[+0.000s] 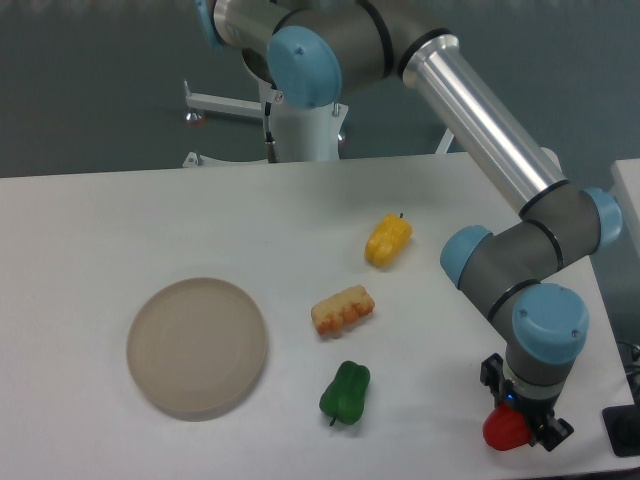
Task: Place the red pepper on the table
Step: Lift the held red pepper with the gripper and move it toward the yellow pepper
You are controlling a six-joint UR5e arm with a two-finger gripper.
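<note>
The red pepper [506,429] is small, glossy and bright red, at the lower right of the white table [150,215]. My gripper [520,425] points straight down over it near the table's front right edge. The dark fingers [549,430] stand on either side of the pepper, and the gripper looks shut on it. I cannot tell whether the pepper touches the tabletop.
A round beige plate [197,347] lies at the left front. A green pepper [345,392], a pale orange ridged toy food [342,309] and a yellow pepper [388,240] lie in the middle. The arm's elbow [500,265] hangs over the right side.
</note>
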